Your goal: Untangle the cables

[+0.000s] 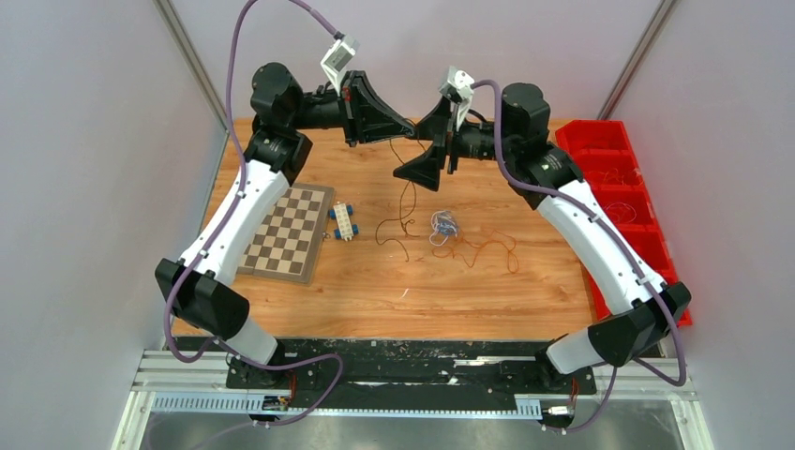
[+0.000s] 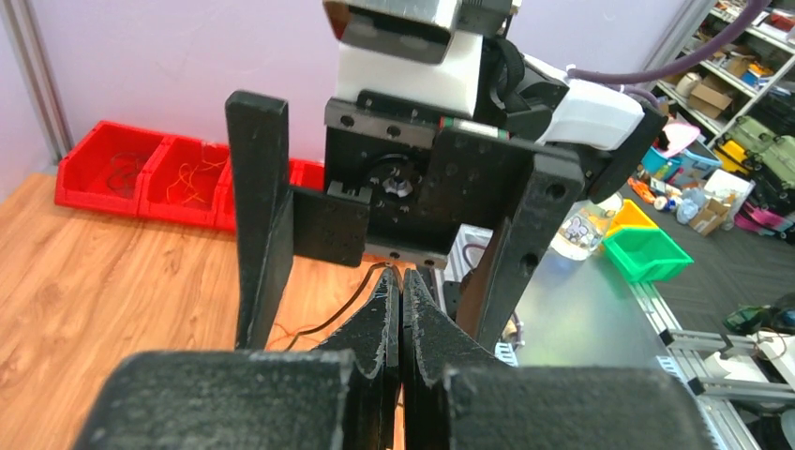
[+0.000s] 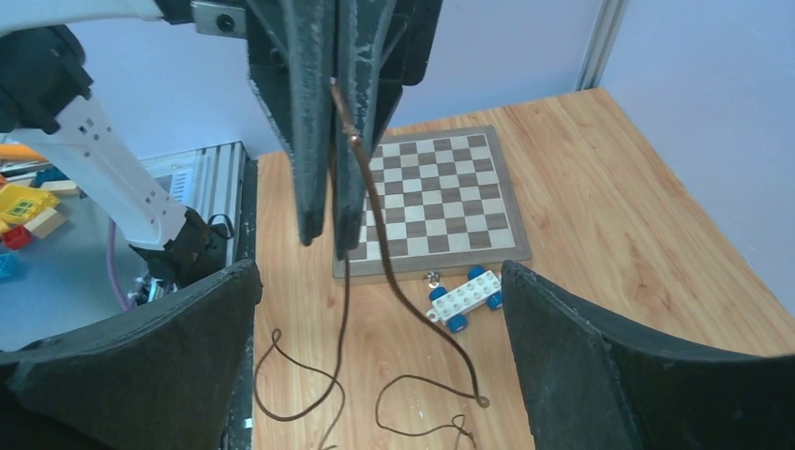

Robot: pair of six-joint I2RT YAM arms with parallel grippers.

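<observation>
**Left claw clamps brown cable, right claw agape**

One wood-grain table (image 1: 375,295). One red plastic bin (image 1: 614,141), divided, along the right edge. One flat chessboard (image 1: 291,232) on the left, with one white block car (image 1: 342,223) on blue wheels just beside it. Left claw (image 1: 412,125) has its fingers pinched tight on one thin brown cable (image 3: 370,202), which hangs to loose loops on the table. Right claw (image 1: 408,152) is spread wide, gripping nothing. One white-purple knot (image 1: 443,223) and one orange strand (image 1: 489,251) lie mid-table.
</observation>
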